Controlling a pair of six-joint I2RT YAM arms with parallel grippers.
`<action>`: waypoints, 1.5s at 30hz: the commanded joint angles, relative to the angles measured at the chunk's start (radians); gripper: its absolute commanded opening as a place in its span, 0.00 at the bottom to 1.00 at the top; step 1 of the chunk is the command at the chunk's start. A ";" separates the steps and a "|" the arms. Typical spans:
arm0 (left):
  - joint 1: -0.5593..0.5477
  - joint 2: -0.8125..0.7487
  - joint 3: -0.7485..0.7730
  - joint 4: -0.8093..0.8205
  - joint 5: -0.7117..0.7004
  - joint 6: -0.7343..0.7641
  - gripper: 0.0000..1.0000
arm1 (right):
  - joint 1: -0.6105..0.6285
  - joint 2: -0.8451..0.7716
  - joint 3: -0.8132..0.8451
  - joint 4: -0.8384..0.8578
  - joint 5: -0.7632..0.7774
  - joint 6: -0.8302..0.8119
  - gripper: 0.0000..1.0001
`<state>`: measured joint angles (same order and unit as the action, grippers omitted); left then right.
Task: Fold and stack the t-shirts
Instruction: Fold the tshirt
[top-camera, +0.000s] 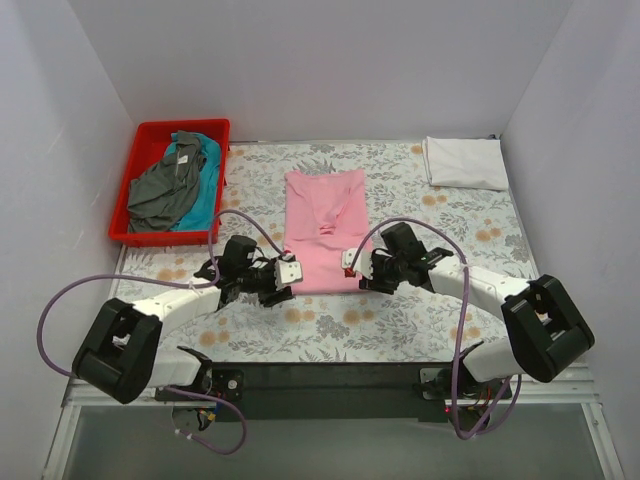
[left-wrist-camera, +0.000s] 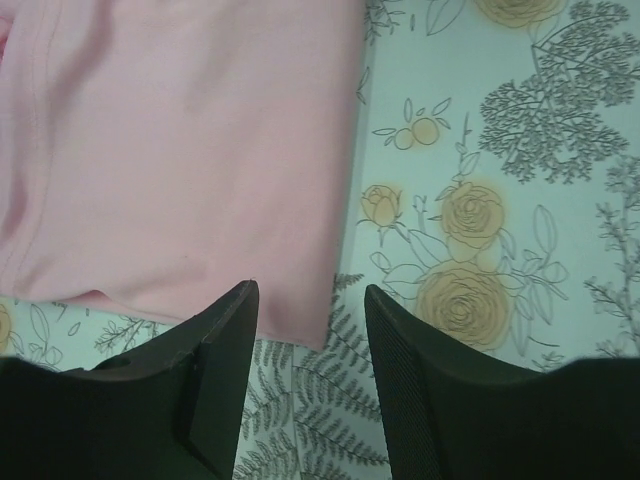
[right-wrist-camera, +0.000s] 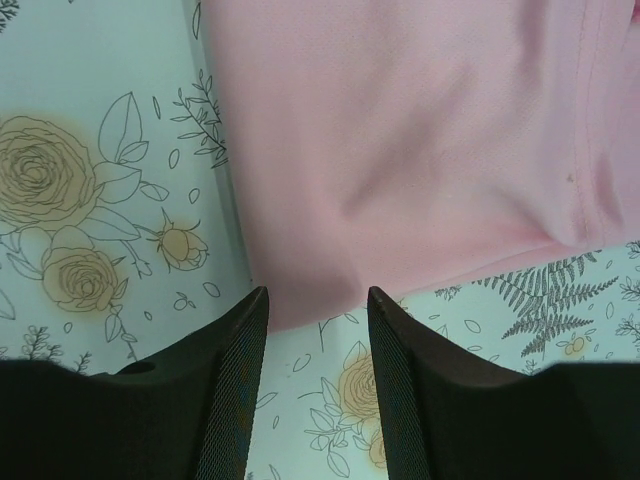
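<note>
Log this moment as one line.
pink shirt: flat, mid-table | left claw: open at its near-left corner | right claw: open at near-right corner | white shirt: folded, far right

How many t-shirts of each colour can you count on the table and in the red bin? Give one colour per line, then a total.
Pink t-shirt: 1
White t-shirt: 1
Dark grey t-shirt: 1
Teal t-shirt: 1
Total: 4
</note>
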<state>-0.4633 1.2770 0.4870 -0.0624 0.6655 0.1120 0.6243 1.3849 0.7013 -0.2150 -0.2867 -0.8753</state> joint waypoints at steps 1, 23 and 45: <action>-0.009 0.047 0.038 0.096 -0.046 0.083 0.46 | 0.012 0.023 -0.025 0.080 0.018 -0.057 0.51; -0.020 0.117 0.005 0.000 -0.043 0.196 0.19 | 0.041 0.052 -0.105 0.086 0.006 -0.103 0.17; 0.020 0.101 0.484 -0.516 0.063 0.166 0.00 | -0.069 -0.059 0.285 -0.394 -0.130 -0.054 0.01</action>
<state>-0.4408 1.4193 0.9752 -0.4065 0.6617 0.2276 0.5503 1.3930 0.9779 -0.4622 -0.3511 -0.9379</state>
